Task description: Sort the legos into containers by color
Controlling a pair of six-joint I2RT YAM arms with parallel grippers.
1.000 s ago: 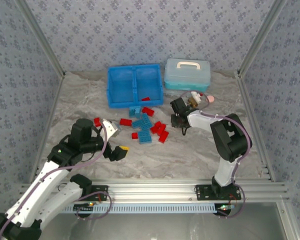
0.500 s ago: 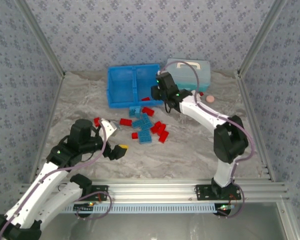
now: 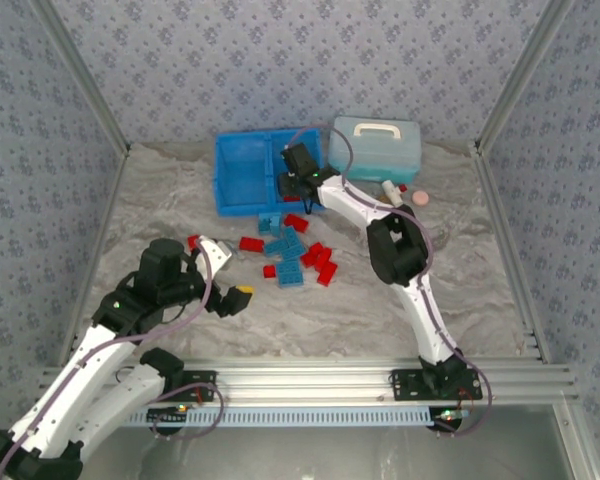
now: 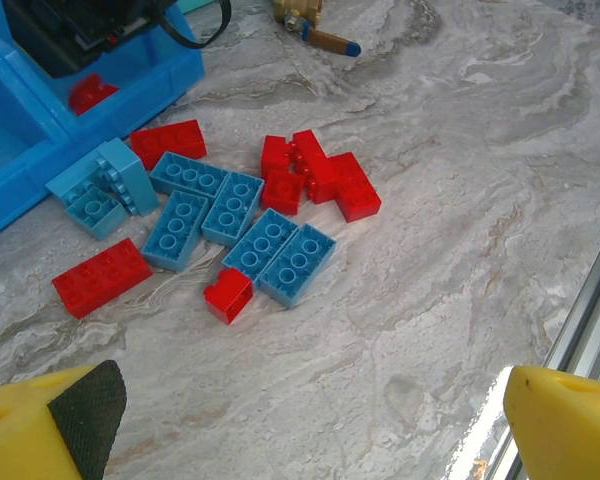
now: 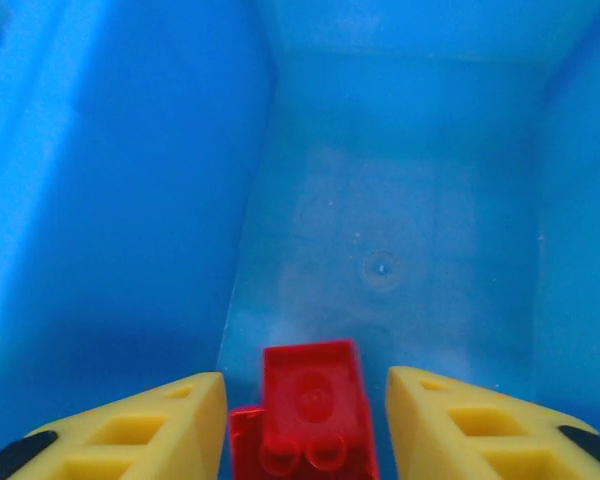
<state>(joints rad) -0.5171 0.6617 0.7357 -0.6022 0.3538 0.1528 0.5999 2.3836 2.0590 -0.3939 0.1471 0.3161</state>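
Blue tray (image 5: 400, 180) beneath — right gripper (image 5: 305, 381) half open, red lego (image 5: 311, 405) untouched between.

The bottom edge of the left wrist view cuts off the 2 yellow fingers (image 4: 30, 435) of the left gripper (image 4: 300, 425). Its left edge crops the blue tray (image 4: 5, 190), and its top edge crops the brass fitting (image 4: 302, 15). A red lego (image 4: 90, 92) in the tray is half hidden behind the right arm's black wrist (image 4: 80, 25). In the right wrist view, the bottom edge cuts the right gripper (image 5: 305, 400), its fingers (image 5: 460, 425) and the red lego (image 5: 310, 410) between them. Whether that lego rests on the tray floor cannot be told.
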